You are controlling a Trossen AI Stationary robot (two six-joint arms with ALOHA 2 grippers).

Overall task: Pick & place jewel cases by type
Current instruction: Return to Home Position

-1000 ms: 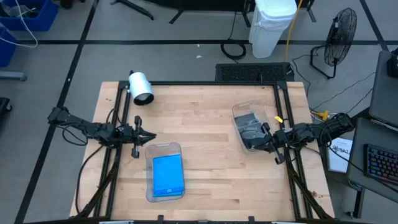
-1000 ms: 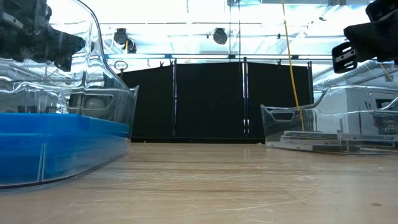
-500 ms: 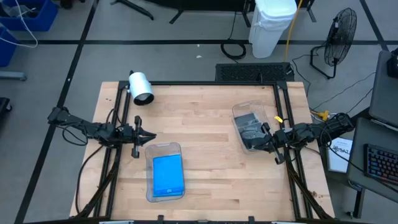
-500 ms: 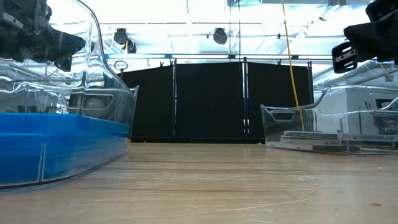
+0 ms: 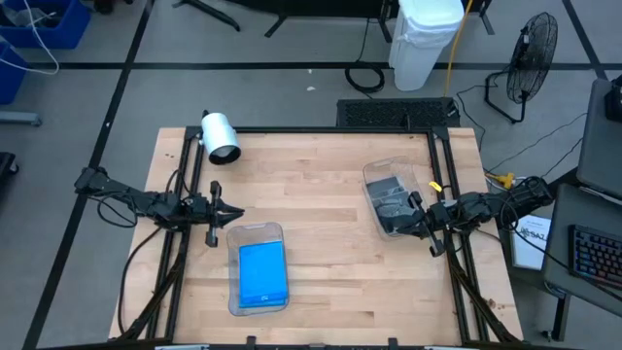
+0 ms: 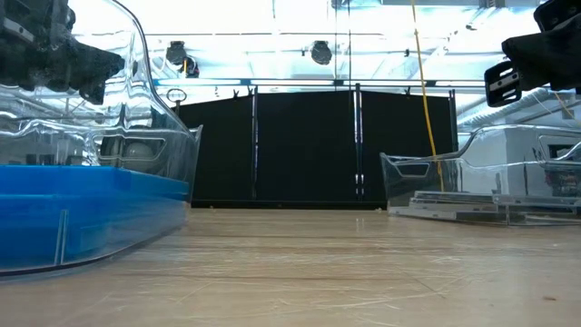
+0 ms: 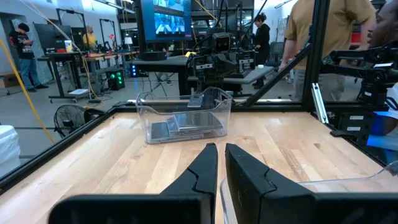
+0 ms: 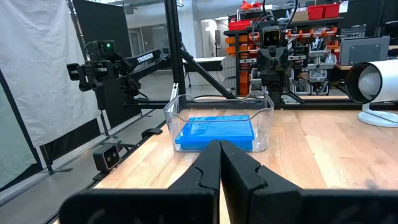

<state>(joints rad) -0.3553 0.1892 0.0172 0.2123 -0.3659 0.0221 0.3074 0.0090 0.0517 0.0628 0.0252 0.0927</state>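
Note:
A stack of bright blue jewel cases (image 5: pixel 262 273) lies flat in a clear tray (image 5: pixel 256 233) near the table's front left; it also shows in the right wrist view (image 8: pixel 214 132). Grey to dark jewel cases (image 5: pixel 392 201) lie in a second clear tray (image 5: pixel 377 173) at the right, seen from the left wrist too (image 7: pixel 186 122). My left gripper (image 5: pixel 237 210) hangs level at the left edge, shut and holding nothing, just beyond the blue tray. My right gripper (image 5: pixel 412 222) hangs level at the right edge, shut and holding nothing, beside the grey tray's near end.
A white lamp (image 5: pixel 221 135) stands at the table's far left corner. Bare wood (image 5: pixel 311 209) lies between the two trays. Black frame rails (image 5: pixel 177 243) run along both side edges. People stand beyond the table in the left wrist view (image 7: pixel 329 37).

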